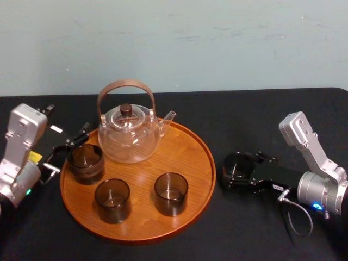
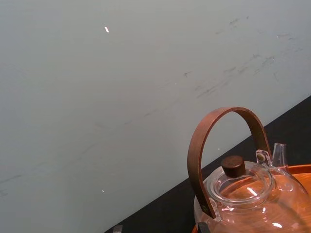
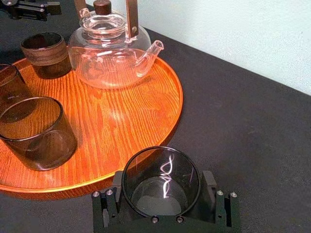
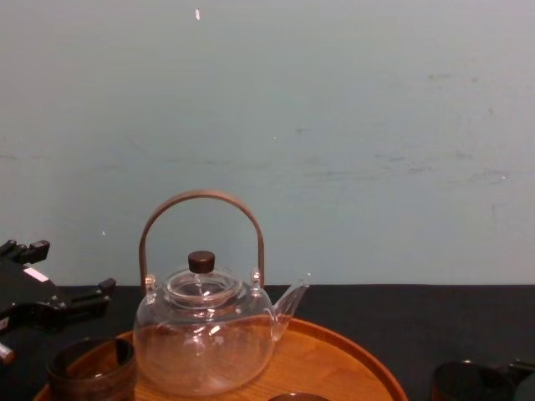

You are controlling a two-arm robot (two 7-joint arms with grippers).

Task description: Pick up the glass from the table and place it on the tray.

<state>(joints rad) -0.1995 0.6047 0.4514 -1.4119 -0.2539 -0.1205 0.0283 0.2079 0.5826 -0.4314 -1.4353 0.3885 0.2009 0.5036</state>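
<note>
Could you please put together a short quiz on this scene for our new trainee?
1. True or false: the teapot stands on the tray.
2. How many glasses stand on the tray, counting the one beside the left tool?
3. The glass between the fingers of the right tool rests on: A the tray; B the table; C the teapot.
Key: 1 true; 2 three; 3 B.

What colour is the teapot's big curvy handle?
Brown, like dark wood. The teapot's handle shows best in the left wrist view.
</note>
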